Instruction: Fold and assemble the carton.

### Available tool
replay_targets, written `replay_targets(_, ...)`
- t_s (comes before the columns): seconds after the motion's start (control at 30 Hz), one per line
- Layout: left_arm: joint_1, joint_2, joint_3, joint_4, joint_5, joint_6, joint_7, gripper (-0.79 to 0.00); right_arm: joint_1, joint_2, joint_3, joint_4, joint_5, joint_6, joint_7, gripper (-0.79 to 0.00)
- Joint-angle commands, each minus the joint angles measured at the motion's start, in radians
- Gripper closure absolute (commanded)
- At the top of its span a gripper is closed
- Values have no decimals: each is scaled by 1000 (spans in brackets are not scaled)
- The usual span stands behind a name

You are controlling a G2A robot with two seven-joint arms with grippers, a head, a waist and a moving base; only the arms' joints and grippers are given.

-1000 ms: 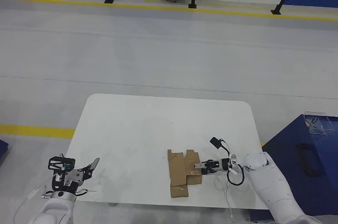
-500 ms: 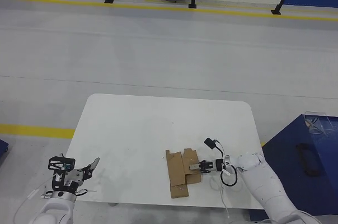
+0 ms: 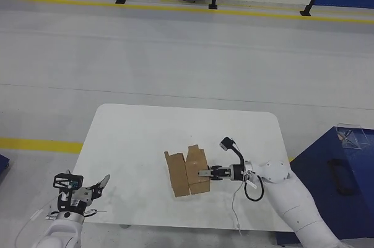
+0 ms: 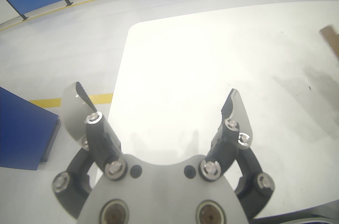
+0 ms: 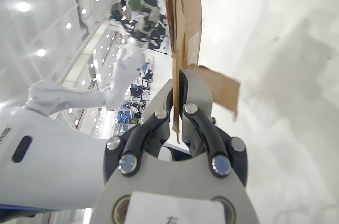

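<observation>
A flattened brown carton (image 3: 186, 172) is held up roughly level over the middle of the white table (image 3: 143, 136), its flaps spread toward the left. My right gripper (image 3: 202, 174) is shut on the carton's right edge. In the right wrist view the carton (image 5: 182, 23) shows as a thin folded sheet clamped between the fingers (image 5: 194, 87), with my right gripper (image 5: 177, 76) closed on it and one flap sticking out sideways. My left gripper (image 4: 156, 100) hangs open and holds nothing at the table's front left corner. A corner of the carton (image 4: 329, 37) peeks in at that view's edge.
A blue cabinet (image 3: 345, 180) stands off the table's right side, with a small clear holder (image 3: 353, 135) on it. Another blue box (image 4: 23, 129) sits by the table's left corner. Yellow floor lines run behind and to the left.
My right gripper has moved left and farther onto the table with the carton, lifting it from lying flat near the front edge to being held roughly level in the air. The left arm has not moved.
</observation>
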Motion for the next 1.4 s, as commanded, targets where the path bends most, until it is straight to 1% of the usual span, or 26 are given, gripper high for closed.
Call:
replay_targets(0.0,0,0,0,0,0,0,0,-785,-17,22,24,-143,37,16,16,0)
replay_targets(0.1,0,0,0,0,0,0,0,-785,-36,47,62,-304,53,13,13,0)
replay_targets(0.23,0,0,0,0,0,0,0,-785,-93,66,131,-470,-3,-72,-73,0)
replay_targets(0.3,0,0,0,0,0,0,0,-785,-112,74,159,-537,-3,-68,-70,0)
replay_targets(0.4,0,0,0,0,0,0,0,-785,-128,83,203,-600,4,-43,-68,0)
replay_targets(1.23,0,0,0,0,0,0,0,-785,-129,84,207,-604,9,-39,-66,0)
replay_targets(1.3,0,0,0,0,0,0,0,-785,-138,85,211,-610,-10,-44,-89,0)
replay_targets(1.37,0,0,0,0,0,0,0,-785,-161,85,225,-610,74,-88,-111,0)
